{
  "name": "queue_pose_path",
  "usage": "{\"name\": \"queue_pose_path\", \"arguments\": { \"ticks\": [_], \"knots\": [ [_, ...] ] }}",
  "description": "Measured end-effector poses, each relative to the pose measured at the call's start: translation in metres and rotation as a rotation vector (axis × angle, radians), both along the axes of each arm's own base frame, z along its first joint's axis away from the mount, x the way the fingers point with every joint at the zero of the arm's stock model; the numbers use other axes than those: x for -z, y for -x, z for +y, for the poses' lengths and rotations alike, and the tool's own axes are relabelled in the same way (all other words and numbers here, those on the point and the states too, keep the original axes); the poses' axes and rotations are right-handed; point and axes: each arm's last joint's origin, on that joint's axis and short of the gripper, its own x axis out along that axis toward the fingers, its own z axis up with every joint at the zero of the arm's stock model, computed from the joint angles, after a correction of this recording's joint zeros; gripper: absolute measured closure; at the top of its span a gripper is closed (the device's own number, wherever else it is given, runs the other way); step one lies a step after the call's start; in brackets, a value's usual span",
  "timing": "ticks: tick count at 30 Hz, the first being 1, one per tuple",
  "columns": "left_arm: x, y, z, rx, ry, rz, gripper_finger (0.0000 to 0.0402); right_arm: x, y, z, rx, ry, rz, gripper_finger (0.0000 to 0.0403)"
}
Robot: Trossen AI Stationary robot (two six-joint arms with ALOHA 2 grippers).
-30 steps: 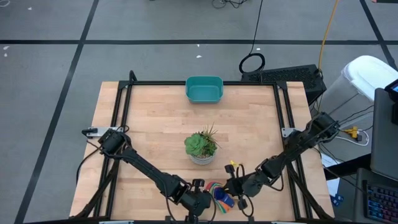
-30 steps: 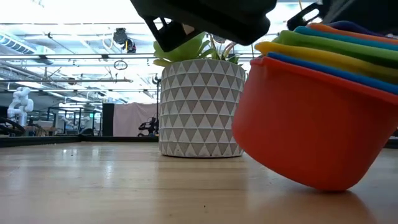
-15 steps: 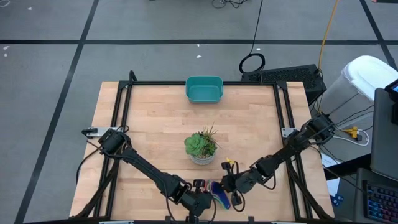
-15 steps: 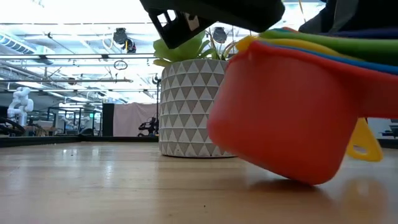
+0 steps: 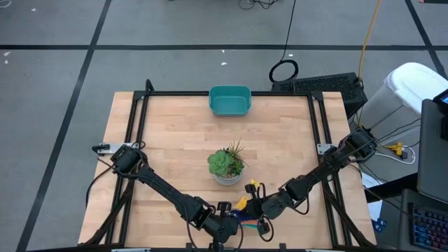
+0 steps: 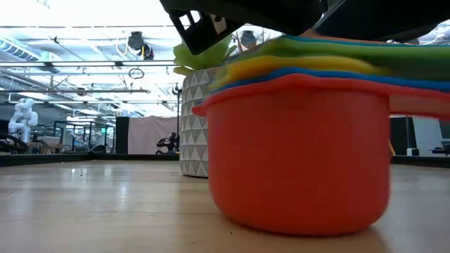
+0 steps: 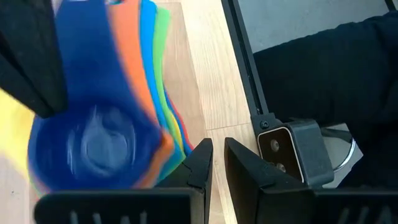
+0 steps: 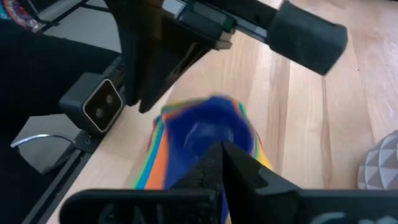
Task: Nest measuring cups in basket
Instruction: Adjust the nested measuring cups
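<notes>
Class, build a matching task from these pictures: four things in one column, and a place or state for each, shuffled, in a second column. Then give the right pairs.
Things:
1. basket
2. potted plant
3. measuring cups
4. right gripper

Places or states:
A. middle of the table
B. nested in a stack at the near edge
C. jaws shut, by the stack
D. far edge, empty

Pairs: 1-D, 2-A, 3-B, 4-C

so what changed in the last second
The nested stack of coloured plastic measuring cups, tilted before, now sits level and has slid left toward the left end effector, pushed by the shut right end effector. The teal plastic basket and potted succulent stayed put.
</notes>
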Motion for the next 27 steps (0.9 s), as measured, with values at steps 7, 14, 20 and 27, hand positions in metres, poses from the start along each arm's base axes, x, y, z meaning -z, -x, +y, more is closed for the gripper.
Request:
{"name": "queue_pose_path", "arguments": {
  "ticks": [7, 14, 20, 27],
  "knots": [
    [0.000, 0.000, 0.000, 0.002, -0.002, -0.001, 0.0357, 0.000, 0.000, 0.000, 0.001, 0.001, 0.004, 0.0403],
    [0.000, 0.001, -0.002, 0.006, -0.002, -0.002, 0.0357, 0.001, 0.001, -0.001, 0.004, 0.026, 0.016, 0.0403],
    [0.000, 0.005, -0.008, 0.023, -0.004, 0.000, 0.0357, -0.003, 0.008, -0.006, 0.028, 0.055, 0.065, 0.0403],
    [0.001, 0.009, -0.012, 0.036, -0.021, 0.000, 0.0357, -0.023, 0.027, -0.007, 0.083, 0.115, 0.063, 0.0403]
  ]
}}
